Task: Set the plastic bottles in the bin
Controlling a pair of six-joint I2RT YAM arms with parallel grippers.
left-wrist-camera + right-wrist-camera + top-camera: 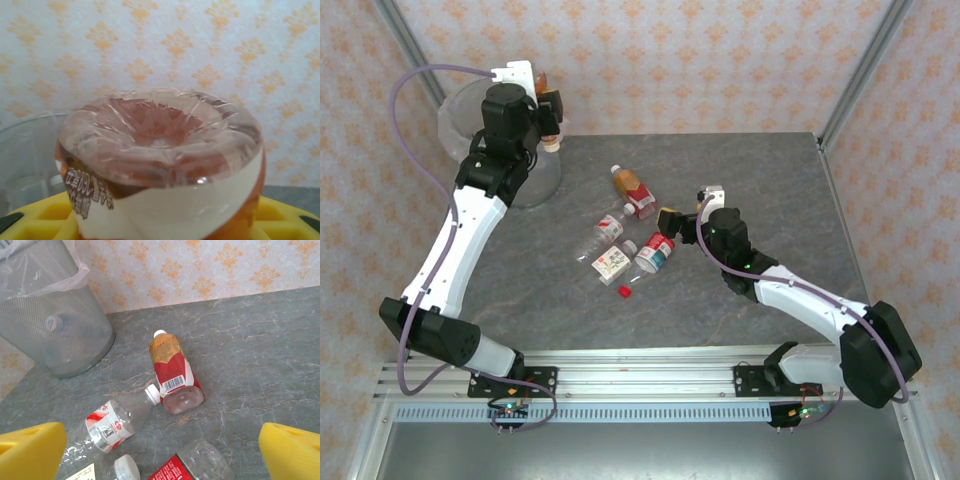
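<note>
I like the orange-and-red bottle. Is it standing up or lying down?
Lying down. The orange-and-red bottle rests on its side on the table, its white cap pointing toward the back wall.

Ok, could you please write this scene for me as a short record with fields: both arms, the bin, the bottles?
left end effector: shut on a held bottle, raised at the bin's rim
right end effector: open, low, beside the lying bottles
bin: far left corner of the table, lined with a clear bag
bottles on table: four, all lying: amber bottle, clear bottle, white-label bottle, red-and-blue-label bottle
red cap: near the white-label bottle; loose or not, cannot tell
</note>
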